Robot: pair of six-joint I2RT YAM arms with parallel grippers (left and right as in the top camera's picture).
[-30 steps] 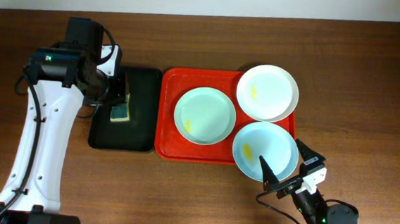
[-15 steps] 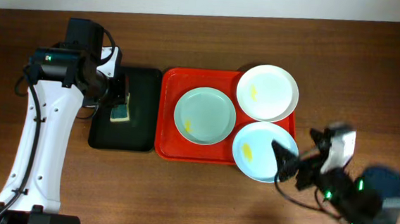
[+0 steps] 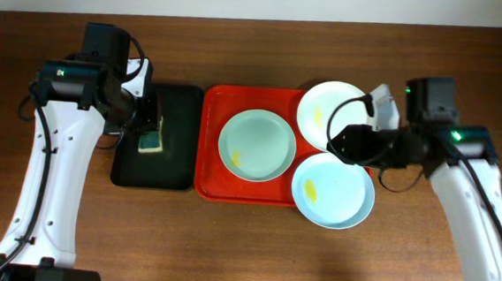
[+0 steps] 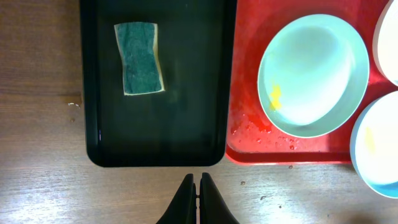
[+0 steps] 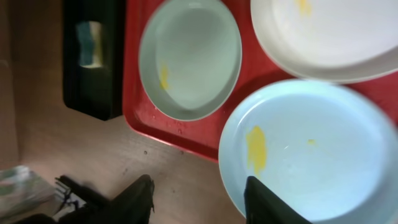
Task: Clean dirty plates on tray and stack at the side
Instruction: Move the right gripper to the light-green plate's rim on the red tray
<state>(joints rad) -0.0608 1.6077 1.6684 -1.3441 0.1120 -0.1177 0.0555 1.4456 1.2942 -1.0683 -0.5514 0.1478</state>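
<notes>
Three dirty plates lie on the red tray (image 3: 212, 160): a pale blue one (image 3: 257, 144) at its left, a white one (image 3: 335, 115) at the back right, another pale blue one (image 3: 332, 190) overhanging the front right. Each carries a yellow smear. My right gripper (image 3: 338, 143) hovers between the two right plates. In the right wrist view it (image 5: 199, 190) is open and holds nothing, one finger over the front plate's (image 5: 311, 155) rim. My left gripper (image 4: 199, 186) is shut and empty, over the black tray (image 4: 155, 137).
A green and yellow sponge (image 3: 152, 141) lies in the black tray (image 3: 169, 175), left of the red tray. Bare wooden table lies in front of both trays and to the right. My left arm (image 3: 49, 171) stretches along the left side.
My right arm swung up from the table's front edge to the right side, carrying its gripper over the tray's right plates, jaws narrowing. The left arm has held its place.
</notes>
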